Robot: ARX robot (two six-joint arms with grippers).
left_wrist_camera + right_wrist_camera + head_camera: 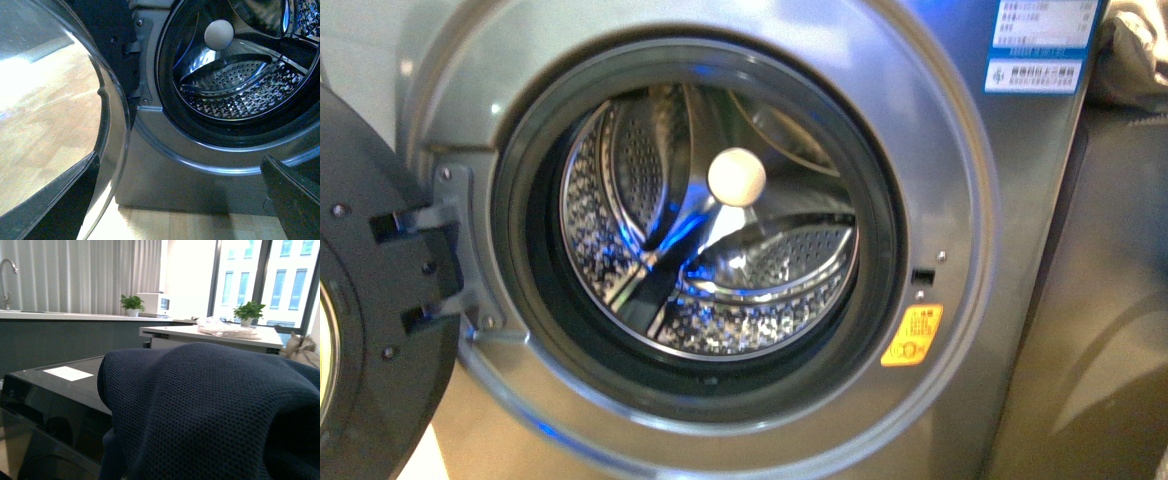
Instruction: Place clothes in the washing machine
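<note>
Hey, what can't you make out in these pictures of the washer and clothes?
Right gripper: right wrist view, buried under the navy garment.
Label text: front view, blurred and cut by the top edge.
Door: front view, cut off at the left edge.
Garment's full shape: right wrist view, runs past the frame.

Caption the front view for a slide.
Washing machine, door swung open, perforated steel drum showing a pale hub cap inside.

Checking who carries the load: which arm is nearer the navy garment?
Right. The navy garment fills the right wrist view, close against that arm; the left gripper faces the washing machine, no garment near it.
</note>
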